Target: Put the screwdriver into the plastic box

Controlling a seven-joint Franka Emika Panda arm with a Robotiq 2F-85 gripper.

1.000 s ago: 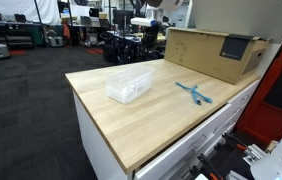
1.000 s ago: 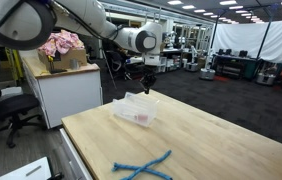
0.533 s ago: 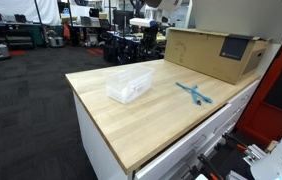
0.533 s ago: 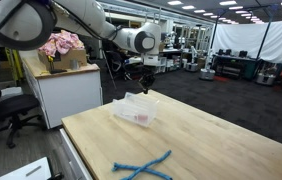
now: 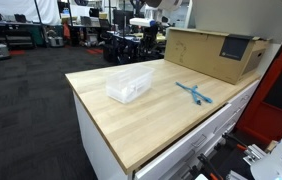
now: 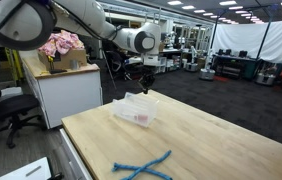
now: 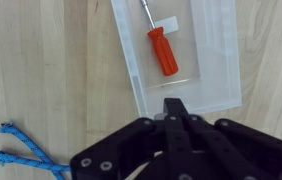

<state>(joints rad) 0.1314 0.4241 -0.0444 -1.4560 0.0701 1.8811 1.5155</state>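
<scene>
Screwdriver (image 7: 162, 50) lies flat inside the plastic box (image 7: 213, 62), which sits near one tabletop (image 5: 131, 125) edge. Gripper (image 7: 176, 104) hangs above the box, fingers pressed together, holding nothing. Blue rope (image 5: 193, 93) lies near the opposite edge.

A light wooden table top (image 5: 171, 122) sits on a white cabinet (image 5: 101, 142) with drawers and carries three things. The clear plastic box (image 5: 129, 86) lies toward one edge. A light-blue rope in a crossed shape lies well apart from it, and a large brown cardboard box (image 5: 213, 52) stands along the far edge.
</scene>
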